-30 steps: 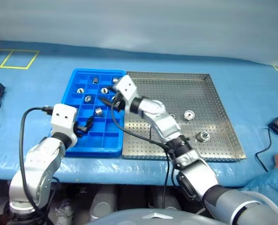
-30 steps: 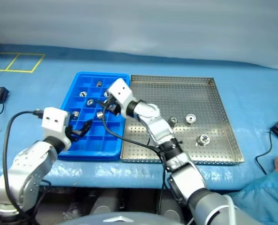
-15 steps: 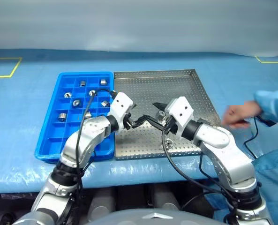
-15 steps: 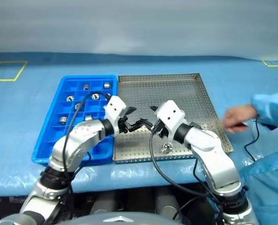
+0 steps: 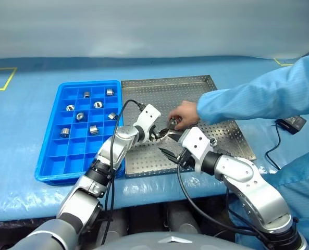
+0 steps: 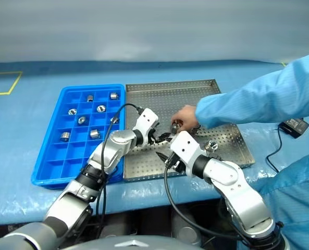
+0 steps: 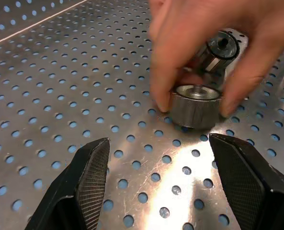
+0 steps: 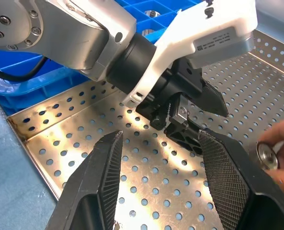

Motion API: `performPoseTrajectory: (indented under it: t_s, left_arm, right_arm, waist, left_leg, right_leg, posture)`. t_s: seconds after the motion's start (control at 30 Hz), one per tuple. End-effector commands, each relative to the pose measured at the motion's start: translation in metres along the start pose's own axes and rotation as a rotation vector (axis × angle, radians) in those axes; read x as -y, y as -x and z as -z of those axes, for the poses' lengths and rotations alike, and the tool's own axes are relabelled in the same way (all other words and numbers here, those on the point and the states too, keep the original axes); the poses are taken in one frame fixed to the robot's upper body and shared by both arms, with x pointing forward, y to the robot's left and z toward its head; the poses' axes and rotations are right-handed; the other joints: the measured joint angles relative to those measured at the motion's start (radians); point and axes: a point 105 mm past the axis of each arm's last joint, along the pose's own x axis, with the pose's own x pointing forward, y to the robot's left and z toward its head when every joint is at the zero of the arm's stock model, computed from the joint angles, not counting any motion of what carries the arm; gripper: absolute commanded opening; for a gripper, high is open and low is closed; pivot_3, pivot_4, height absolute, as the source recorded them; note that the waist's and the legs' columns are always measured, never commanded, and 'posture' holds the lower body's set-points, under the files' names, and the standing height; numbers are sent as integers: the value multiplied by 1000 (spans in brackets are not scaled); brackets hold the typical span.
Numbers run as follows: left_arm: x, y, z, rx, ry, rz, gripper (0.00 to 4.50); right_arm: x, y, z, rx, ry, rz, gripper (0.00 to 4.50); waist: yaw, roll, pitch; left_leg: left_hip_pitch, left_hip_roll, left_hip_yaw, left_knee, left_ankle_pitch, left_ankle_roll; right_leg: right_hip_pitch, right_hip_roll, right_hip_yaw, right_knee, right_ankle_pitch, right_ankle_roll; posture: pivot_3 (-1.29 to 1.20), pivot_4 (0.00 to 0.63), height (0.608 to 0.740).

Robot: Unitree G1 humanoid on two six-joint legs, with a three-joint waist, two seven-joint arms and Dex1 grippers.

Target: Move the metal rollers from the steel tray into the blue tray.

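The steel tray (image 5: 159,94) lies at the centre, with the blue tray (image 5: 47,156) against its left side. Several metal rollers (image 5: 80,115) sit in the blue tray's compartments. One roller (image 5: 213,140) lies on the steel tray near my right arm. A person's hand (image 5: 183,113) sets a roller (image 7: 197,105) on the perforated floor and holds a second roller (image 7: 221,48) above it. My left gripper (image 7: 170,187) is open just short of that roller. My right gripper (image 8: 163,177) is open and empty, low over the tray's near part, facing the left gripper.
The person's blue sleeve (image 5: 258,94) reaches in from the right over the steel tray's right half. A black adapter (image 5: 288,123) with its cable lies on the blue table cover to the right. Yellow tape (image 5: 0,83) marks the cover at far left.
The camera has swung right. My left gripper moved from the blue tray to over the steel tray. My right gripper drew back toward the near edge. A person's hand reached in with rollers.
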Motion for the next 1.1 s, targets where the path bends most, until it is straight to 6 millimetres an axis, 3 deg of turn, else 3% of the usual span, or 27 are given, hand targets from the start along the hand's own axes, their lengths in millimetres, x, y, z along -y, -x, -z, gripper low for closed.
performPoseTrajectory:
  t_s: [0.03, 0.33, 0.7, 0.97, 1.1]
  left_arm:
    - [-3, 1, -15, 50, -28, 2, 3633]
    - [-11, 8, -9, 36, -24, -18, 3633]
    - [-6, 13, -12, 51, -37, 15, 3633]
    - [28, 63, -24, 122, -80, 348, 3633]
    - [30, 80, -2, 19, -129, 389, 3633]
  right_arm:
    - [-1, 2, -9, 34, 22, 16, 2652]
    - [2, -2, -4, 25, 17, 29, 2652]
    - [5, -6, -2, 21, 24, 29, 2652]
    - [14, 2, 5, -10, 19, 78, 2652]
    - [14, 3, 6, -14, 12, 82, 2652]
  waist:
    - [-3, 0, 0]
    - [-13, 0, 0]
    - [-9, 0, 0]
    - [-16, 0, 0]
    - [-15, 0, 0]
  left_leg:
    - [0, 0, 0, 0, 0, 0]
    - [0, 0, 0, 0, 0, 0]
    - [0, 0, 1, 0, 0, 0]
    - [1, 1, 2, 0, 0, 0]
    - [1, 1, 3, 1, 0, 0]
  right_leg:
    - [0, 0, 0, 0, 0, 0]
    - [0, 0, 1, 0, 0, 1]
    - [0, 0, 1, 0, 1, 1]
    - [-1, 0, 3, 2, 0, 0]
    - [-1, 0, 3, 2, 0, 1]
  posture:
    - [-222, 150, 740]
    - [-200, 150, 740]
    - [-181, 150, 740]
    - [-195, 150, 740]
    - [-186, 150, 740]
